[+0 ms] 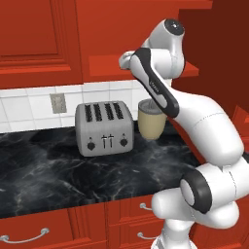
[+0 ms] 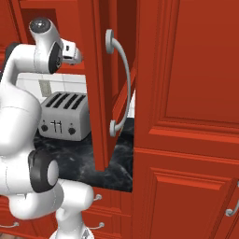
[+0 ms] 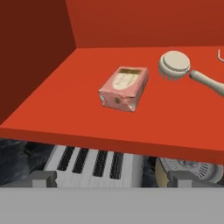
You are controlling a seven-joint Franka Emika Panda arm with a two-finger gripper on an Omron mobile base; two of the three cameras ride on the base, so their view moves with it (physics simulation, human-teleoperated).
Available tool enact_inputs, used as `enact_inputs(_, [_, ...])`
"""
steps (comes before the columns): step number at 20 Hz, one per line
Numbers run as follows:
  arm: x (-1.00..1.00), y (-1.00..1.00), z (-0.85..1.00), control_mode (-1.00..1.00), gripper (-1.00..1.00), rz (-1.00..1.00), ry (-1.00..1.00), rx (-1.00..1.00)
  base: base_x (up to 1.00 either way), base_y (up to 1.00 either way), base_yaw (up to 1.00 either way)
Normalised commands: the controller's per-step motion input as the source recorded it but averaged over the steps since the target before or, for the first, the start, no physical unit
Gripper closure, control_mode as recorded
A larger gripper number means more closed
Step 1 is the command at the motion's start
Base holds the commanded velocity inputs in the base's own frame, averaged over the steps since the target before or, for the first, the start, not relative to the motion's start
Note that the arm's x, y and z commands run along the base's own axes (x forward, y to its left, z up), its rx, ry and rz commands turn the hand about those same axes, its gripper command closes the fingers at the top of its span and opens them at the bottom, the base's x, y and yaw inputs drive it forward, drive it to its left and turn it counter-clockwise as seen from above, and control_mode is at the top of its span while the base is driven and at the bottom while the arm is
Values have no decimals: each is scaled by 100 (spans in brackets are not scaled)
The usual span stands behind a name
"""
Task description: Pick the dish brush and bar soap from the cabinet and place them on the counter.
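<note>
While aiming: centre on bar soap (image 3: 124, 88), likely first.
Fingers (image 3: 43, 178): spread apart, holding nothing.
Avoid: dish brush (image 3: 183, 70) beside it.

one bar soap (image 3: 123, 88); one dish brush (image 3: 175, 65); one toaster (image 1: 104, 128)

Red shelf (image 3: 65, 109) carries bar soap (image 3: 124, 88), dish brush (image 3: 175, 65) beside.
</note>
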Motion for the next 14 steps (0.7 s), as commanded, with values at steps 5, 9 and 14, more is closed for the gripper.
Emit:
enact_inputs(5, [25,0,-1,-100,-100,-1,0,0,0,0,0])
enact_inputs(9, [11,2,7,-100,-100,-1,0,0,0,0,0])
enact_inputs(14, [1,5,14,-100,-100,-1,0,0,0,0,0])
